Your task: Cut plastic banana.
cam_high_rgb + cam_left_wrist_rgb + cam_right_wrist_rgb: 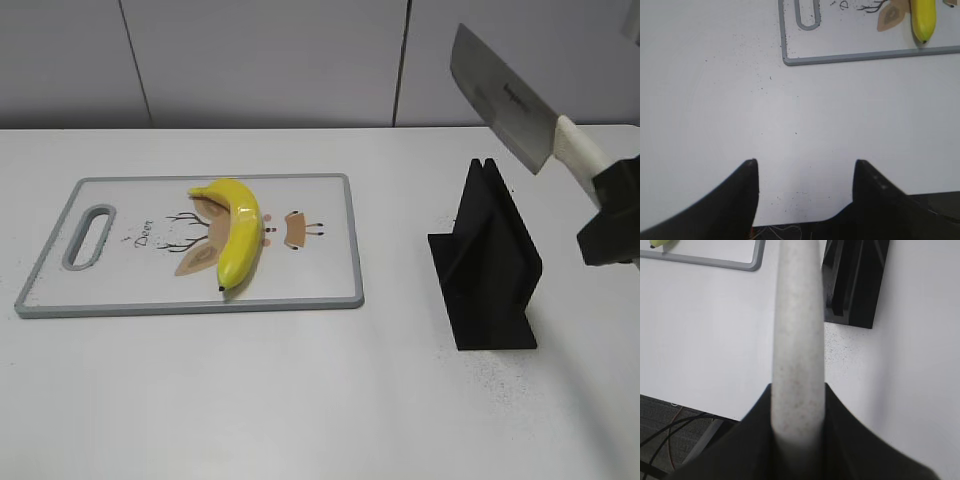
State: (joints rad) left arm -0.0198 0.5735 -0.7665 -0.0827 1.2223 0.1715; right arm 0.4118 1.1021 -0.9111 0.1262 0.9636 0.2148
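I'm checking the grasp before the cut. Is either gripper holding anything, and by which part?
The right gripper holds the cleaver by its white handle, blade raised above the knife stand. The left gripper is open and empty.

Right gripper (612, 205) raised at the right edge, fingers (840, 440) clamped on the knife handle (796, 340). Left gripper (805, 185) held high over the table (715, 110), jaws spread wide, holding nothing.
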